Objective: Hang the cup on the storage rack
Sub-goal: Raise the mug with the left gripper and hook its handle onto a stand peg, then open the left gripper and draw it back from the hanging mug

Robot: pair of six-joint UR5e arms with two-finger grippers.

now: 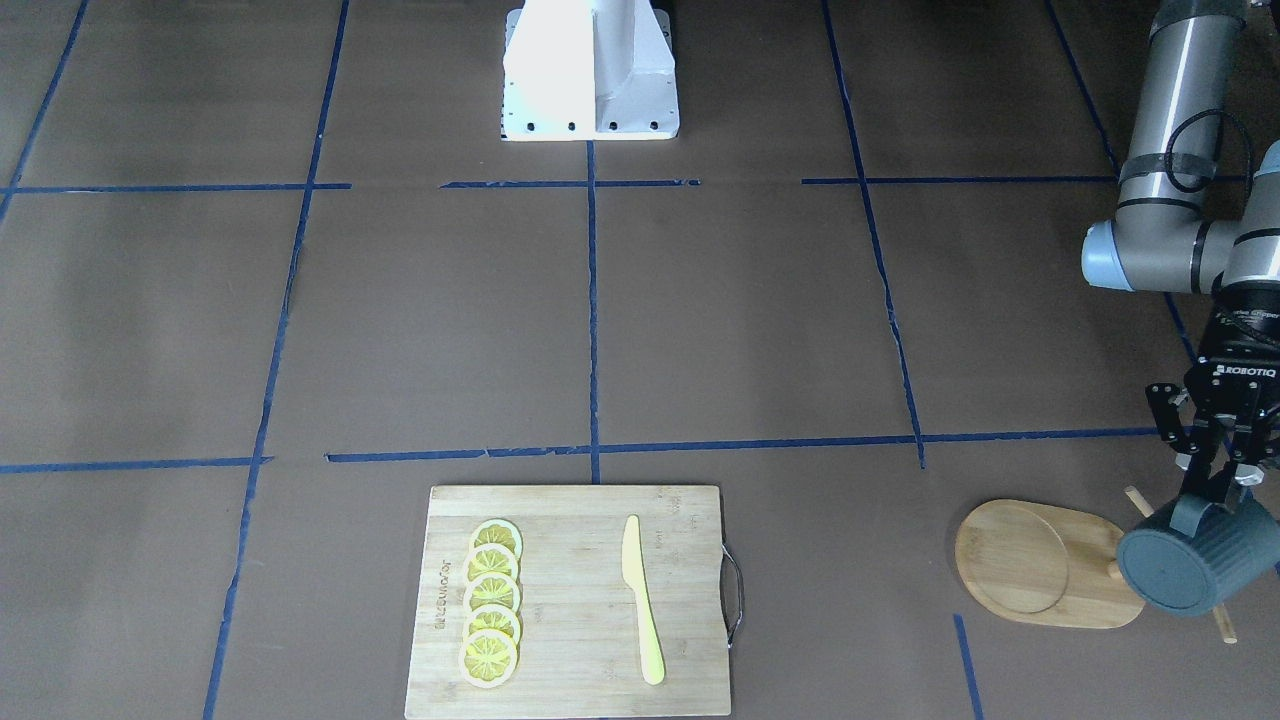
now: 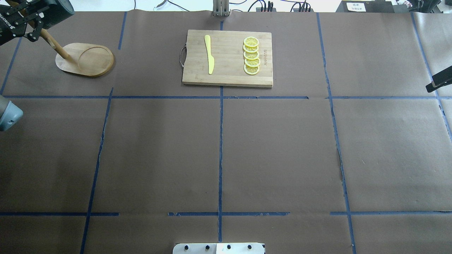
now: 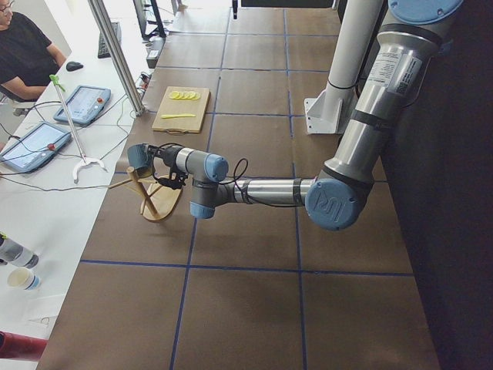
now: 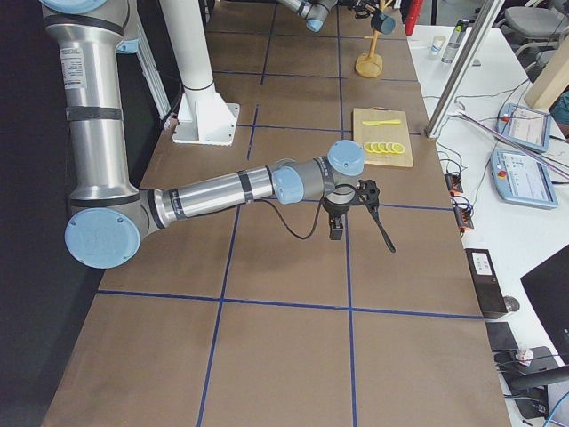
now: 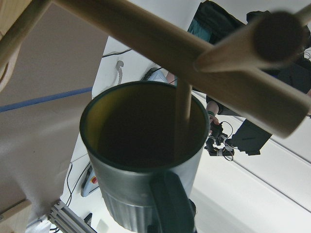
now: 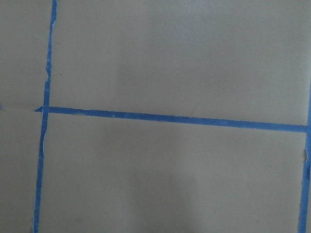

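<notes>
Brown-papered table [image 1: 700, 330], far left: left gripper [image 1: 1215, 492] holds the dark teal-grey ribbed cup [image 1: 1195, 568] by its loop handle [image 5: 170, 206], tipped sideways at the top of the light wooden storage rack [image 1: 1085, 595]. Thin peg [image 5: 182, 104] crosses the cup mouth; handle lies nearer the wrist, likely unhooked.

The left hand [image 1: 1217, 487] grips cup [image 1: 1195, 562] by storage rack [image 1: 1035, 565].

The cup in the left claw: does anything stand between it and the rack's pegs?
Nothing visible does. The left claw holds the cup by its handle right at the upper pegs of the storage rack, one thin peg crossing its mouth in the wrist view. The cutting board lies well aside.
</notes>
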